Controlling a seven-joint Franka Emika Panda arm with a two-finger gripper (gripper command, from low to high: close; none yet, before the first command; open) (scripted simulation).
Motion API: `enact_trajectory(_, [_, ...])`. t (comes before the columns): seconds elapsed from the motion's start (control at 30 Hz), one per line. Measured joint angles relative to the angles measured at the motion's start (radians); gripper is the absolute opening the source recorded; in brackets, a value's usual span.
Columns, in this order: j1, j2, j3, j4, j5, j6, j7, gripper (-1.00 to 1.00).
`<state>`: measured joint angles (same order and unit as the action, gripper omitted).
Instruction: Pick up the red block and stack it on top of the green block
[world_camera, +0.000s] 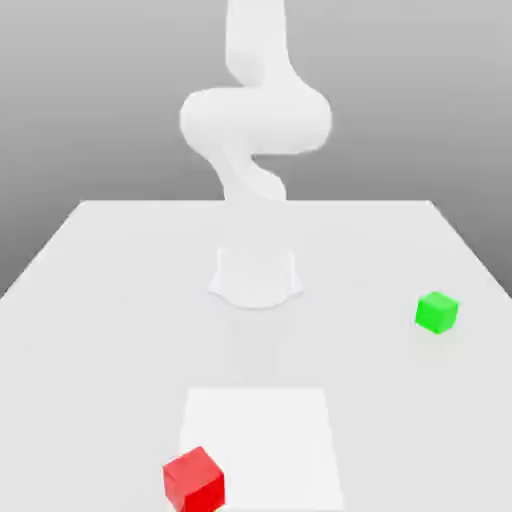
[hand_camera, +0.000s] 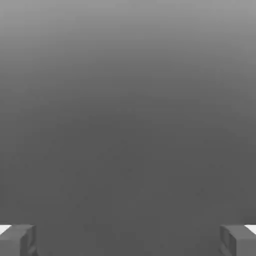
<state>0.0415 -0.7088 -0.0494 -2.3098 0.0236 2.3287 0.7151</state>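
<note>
The white arm (world_camera: 255, 120) rises at twelve o'clock over the pale worktop (world_camera: 110, 300). Its fingers (hand_camera: 17, 240) stand spread wide apart with nothing between them, only grey surface beneath. The red block (world_camera: 193, 477) rests on the worktop at about seven o'clock, touching the corner of a brighter white square patch (world_camera: 265, 445). The green block (world_camera: 437, 312) sits alone near three o'clock, well apart from the red one.

Pale grey-white bench (world_camera: 100, 300) fills the lower part of the exterior view, w/ a brighter white rectangular patch (world_camera: 262, 445) near the front edge. Backdrop (world_camera: 90, 90) plain grey gradient, darker toward the bench; light soft & even.
</note>
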Motion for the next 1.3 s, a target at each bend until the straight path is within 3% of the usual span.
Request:
enact_trajectory(0.47, [0.151, 0.517, -0.203, -0.054, 0.171, 0.159, -0.505, 0.0])
enact_trajectory(0.7, [0.144, 0.763, -0.222, -0.083, 0.207, 0.243, -0.719, 0.0])
enact_trajectory(0.9, [0.122, 0.953, -0.231, -0.107, 0.149, 0.332, -0.831, 0.0])
enact_trajectory(1.03, [0.078, 1.096, -0.177, -0.088, 0.21, 0.441, -0.894, 0.0])
enact_trajectory(1.07, [0.066, 1.123, -0.162, -0.083, 0.223, 0.462, -0.904, -1.0])
enact_trajectory(1.3, [0.065, 1.123, -0.161, -0.083, 0.222, 0.461, -0.904, -1.0])
